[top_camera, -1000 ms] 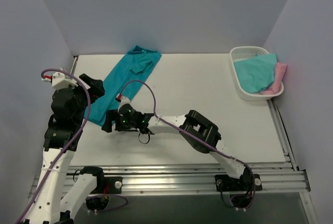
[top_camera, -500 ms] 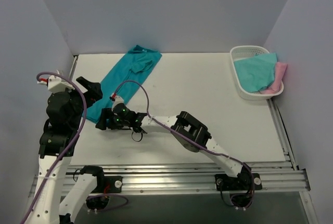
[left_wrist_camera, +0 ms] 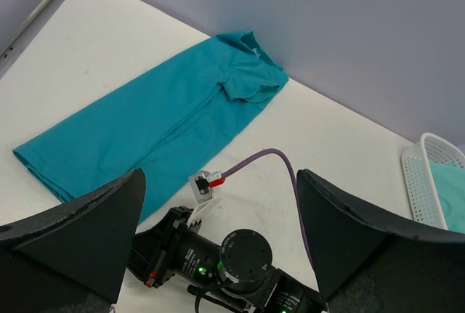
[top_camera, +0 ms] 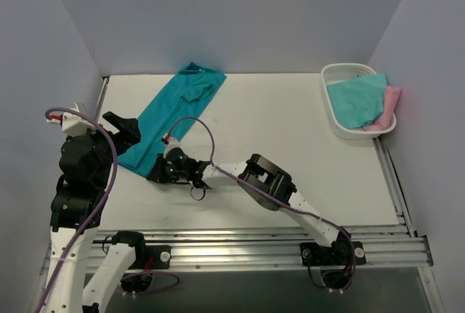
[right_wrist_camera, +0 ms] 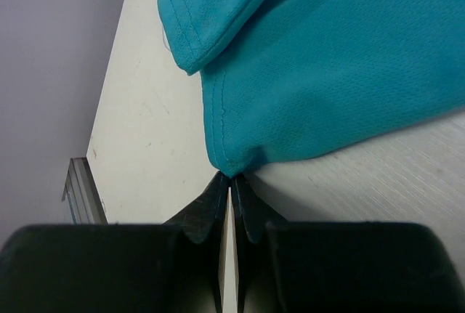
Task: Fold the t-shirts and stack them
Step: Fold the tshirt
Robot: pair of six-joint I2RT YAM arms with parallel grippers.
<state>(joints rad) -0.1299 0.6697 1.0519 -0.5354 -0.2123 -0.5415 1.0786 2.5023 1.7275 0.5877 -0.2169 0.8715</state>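
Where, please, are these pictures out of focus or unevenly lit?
Left wrist: the fingers of the left tool are dark, blurred wedges; the teal t-shirt is sharp. Right wrist: the weave crisp, the right tool black and featureless. Top external: even light, a pink cast beside the basket.

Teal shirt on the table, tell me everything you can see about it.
The teal shirt is fine-knit cloth with stitched hems, folded lengthwise into a long strip. It lies flat and diagonal on the white table, collar end toward the back wall. The right gripper is pinched shut on its near corner.
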